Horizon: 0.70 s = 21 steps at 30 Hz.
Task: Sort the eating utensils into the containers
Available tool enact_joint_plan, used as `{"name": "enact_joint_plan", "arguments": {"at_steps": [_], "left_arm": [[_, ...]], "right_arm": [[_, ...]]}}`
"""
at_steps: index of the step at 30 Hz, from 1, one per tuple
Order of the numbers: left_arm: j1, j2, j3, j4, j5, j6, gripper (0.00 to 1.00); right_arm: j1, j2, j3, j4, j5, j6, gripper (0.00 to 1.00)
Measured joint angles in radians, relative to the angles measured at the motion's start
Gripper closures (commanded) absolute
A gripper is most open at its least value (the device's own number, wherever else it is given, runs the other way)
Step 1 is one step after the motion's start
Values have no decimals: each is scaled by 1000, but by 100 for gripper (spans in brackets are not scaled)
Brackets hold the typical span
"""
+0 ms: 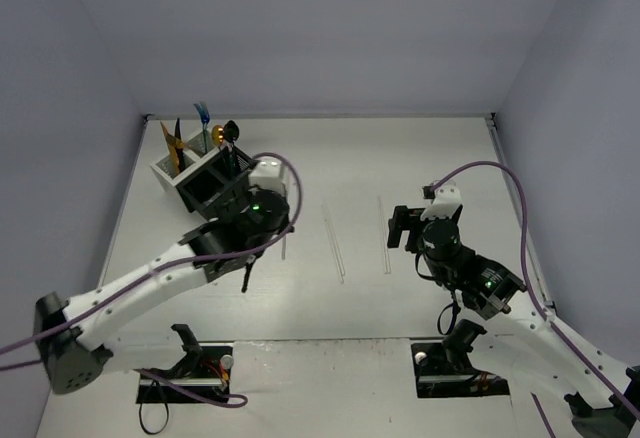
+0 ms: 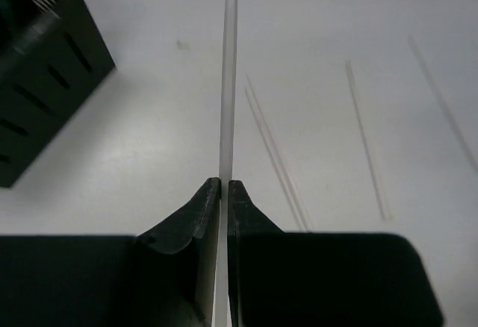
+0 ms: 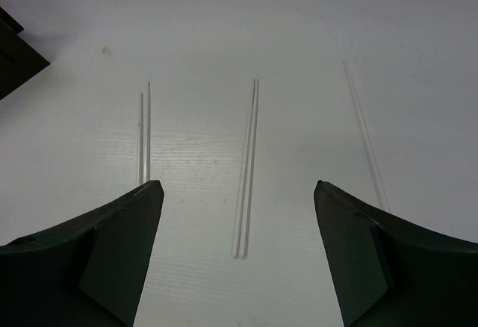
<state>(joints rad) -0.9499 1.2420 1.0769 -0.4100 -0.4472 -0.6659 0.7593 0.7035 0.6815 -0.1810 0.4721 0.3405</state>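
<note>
My left gripper (image 2: pixel 224 185) is shut on a clear plastic utensil (image 2: pixel 228 81) that runs straight ahead from the jaws well above the table. In the top view the gripper (image 1: pixel 270 233) sits right of the containers (image 1: pixel 200 176), a cluster of white and black mesh bins holding gold (image 1: pixel 172 148), blue (image 1: pixel 205 116) and black (image 1: pixel 230 134) utensils. My right gripper (image 3: pixel 237 192) is open and empty above a clear utensil (image 3: pixel 246 170) lying on the table. More clear utensils lie to its left (image 3: pixel 144 133) and right (image 3: pixel 366 144).
A black bin (image 2: pixel 37 81) stands close to the left of my left gripper, and its corner shows in the right wrist view (image 3: pixel 15 51). Clear utensils lie mid-table in the top view (image 1: pixel 335 243) (image 1: pixel 385 233). Grey walls close the table on three sides.
</note>
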Motion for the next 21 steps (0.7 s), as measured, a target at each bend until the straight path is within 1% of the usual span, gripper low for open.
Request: {"name": "enact_joint_plan", "arguments": {"at_steps": [2,4,6,8,11,15,18,21], "left_arm": [[61,-123,-40,87,-50,75,100],[166,-217,-84,175,-78,144,100],[285,-267,-123,269,-81,204,100],[432,-275,-148,354,-52,253,100],[595,-223,-151,457,15,298,100],[750,-92,-152,568,117,320,100],[812,-3,-153,636,163,340,100],[829,59,-168,714,189,371,100]], "right_arm": [[-1,5,0,0,-1,0,21],[-1,12,0,0,-7,0,21],[-1,17,0,0,-15,-1,21],[-1,20,0,0,-24,-3,21],[-1,20,0,-1,-38,-4,21],[-1,20,0,-1,-59,-8,21],[-1,19,0,-2,-74,-14,21],[-1,15,0,-2,-83,-18,21]]}}
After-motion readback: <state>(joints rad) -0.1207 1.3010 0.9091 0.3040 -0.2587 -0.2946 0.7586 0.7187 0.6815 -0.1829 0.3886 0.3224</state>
